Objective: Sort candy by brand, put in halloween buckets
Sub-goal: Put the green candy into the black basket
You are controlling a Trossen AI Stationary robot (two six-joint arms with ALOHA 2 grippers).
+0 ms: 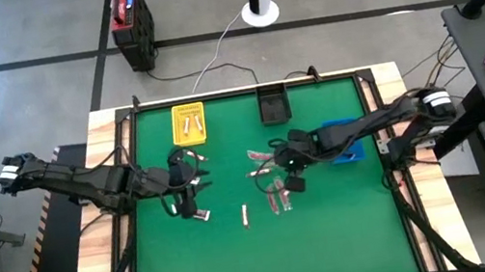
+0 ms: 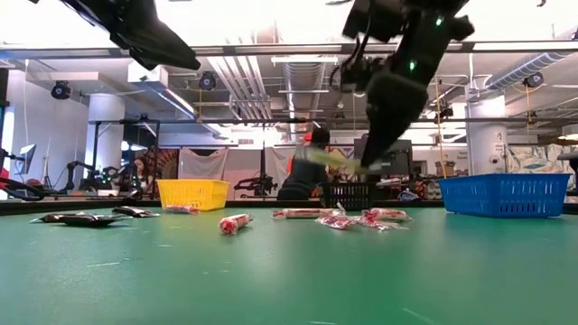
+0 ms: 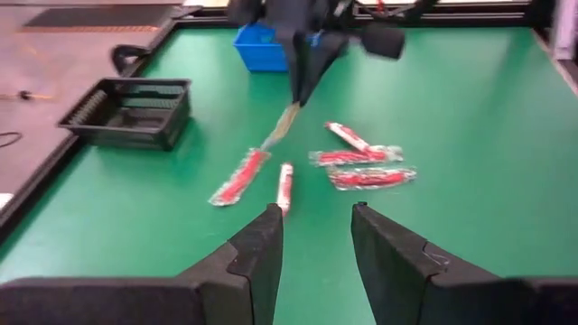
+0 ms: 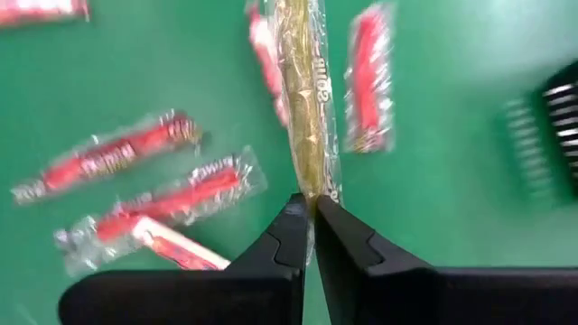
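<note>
My right gripper (image 4: 311, 206) hovers over the table's middle (image 1: 293, 183), shut on a tan candy bar in a clear wrapper (image 4: 305, 90). Several red-wrapped candies (image 3: 361, 167) lie flat on the green mat below and beside it. Left of them my left gripper (image 3: 316, 221) is open and touches nothing (image 1: 189, 189). The yellow bucket (image 1: 188, 123), with candy in it, and the black bucket (image 1: 273, 105) stand at the far edge. The blue bucket (image 1: 342, 141) stands to the right, under my right arm. Dark-wrapped candies (image 2: 83, 218) lie at the left. My right gripper pinches the tan candy by one end of its wrapper (image 4: 312, 191) between the two fingertips, coming from above. The bar is lifted clear of the mat and sticks out sideways from the fingertips (image 3: 280, 126).
A single red candy (image 1: 245, 216) and another (image 1: 200, 216) lie nearer the near edge. A raised frame (image 1: 245, 91) borders the green mat. The near half of the mat holds little. A person (image 2: 305, 171) shows in the room beyond the table.
</note>
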